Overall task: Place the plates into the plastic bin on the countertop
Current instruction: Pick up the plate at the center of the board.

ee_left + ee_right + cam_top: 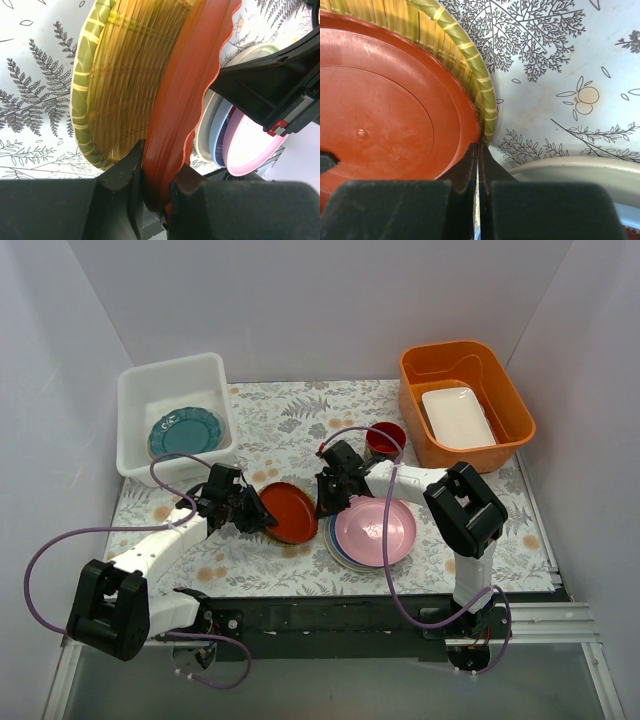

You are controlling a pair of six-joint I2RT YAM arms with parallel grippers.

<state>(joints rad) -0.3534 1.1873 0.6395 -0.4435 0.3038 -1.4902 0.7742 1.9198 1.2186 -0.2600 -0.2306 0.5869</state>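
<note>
Grey-leaf, orange-flower countertop (290, 420); white bin (135, 425); teal plate (186, 432); red plate (288, 512); straw-yellow plate (115, 85).

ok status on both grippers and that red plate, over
Left gripper shut on red plate rim, plate tilted up, straw plate against its back. Right gripper shut beside that rim. Plastic bin holds one teal plate.

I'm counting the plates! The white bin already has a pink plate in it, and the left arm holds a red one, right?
Not quite. The top view shows a teal plate in the plastic bin, not a pink one. The left gripper does hold a red plate.
</note>
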